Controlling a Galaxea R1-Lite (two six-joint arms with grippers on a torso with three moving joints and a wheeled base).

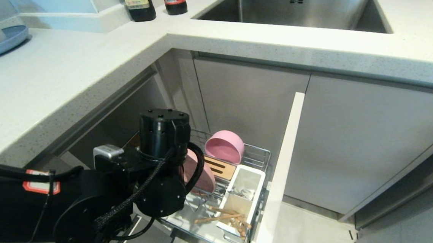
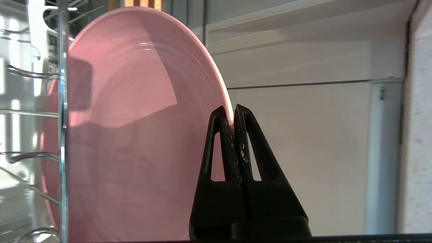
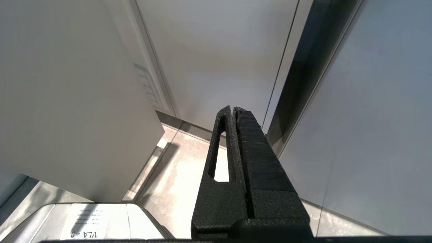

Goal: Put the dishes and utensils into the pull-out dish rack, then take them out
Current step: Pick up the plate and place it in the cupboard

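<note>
Wooden chopsticks lie nearest in the pull-out dish rack, against its white utensil cup. Left of them, the left gripper has its jaws pinched tight on the rim of the upright pink plate. Farther back the pink bowl rests tilted. The right gripper, jaws closed and empty, hangs by cabinet doors.
</note>
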